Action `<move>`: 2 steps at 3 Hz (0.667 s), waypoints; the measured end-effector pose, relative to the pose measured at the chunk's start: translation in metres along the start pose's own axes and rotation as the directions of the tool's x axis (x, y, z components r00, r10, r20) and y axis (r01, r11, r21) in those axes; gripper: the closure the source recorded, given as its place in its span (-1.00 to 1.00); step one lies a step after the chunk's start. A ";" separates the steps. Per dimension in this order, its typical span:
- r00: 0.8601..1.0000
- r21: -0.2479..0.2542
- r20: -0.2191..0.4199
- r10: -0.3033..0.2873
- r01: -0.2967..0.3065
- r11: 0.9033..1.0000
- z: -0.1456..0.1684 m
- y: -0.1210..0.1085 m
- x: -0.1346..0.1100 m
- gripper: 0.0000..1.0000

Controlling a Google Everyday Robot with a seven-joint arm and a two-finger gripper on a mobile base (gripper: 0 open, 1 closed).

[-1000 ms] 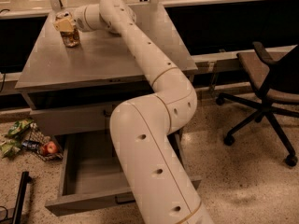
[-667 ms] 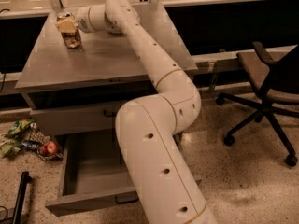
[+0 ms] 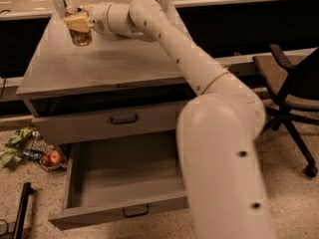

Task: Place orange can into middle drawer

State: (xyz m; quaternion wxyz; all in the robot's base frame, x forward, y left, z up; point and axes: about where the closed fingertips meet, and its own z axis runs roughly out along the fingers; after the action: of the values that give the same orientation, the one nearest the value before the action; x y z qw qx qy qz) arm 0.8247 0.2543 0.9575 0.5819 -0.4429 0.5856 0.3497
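We see the gripper (image 3: 78,24) with jaws clamped on the upright orange can (image 3: 81,37): mottled orange-brown label below the jaws, silver top above them. Middle drawer (image 3: 124,176) open, well below the jaws.
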 end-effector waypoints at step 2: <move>0.998 -0.023 0.063 -0.002 0.003 1.000 -0.021 0.051 0.012 1.00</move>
State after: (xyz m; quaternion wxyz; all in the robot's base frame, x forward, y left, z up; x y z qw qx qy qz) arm 0.7705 0.2518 0.9414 0.5953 -0.4390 0.5625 0.3694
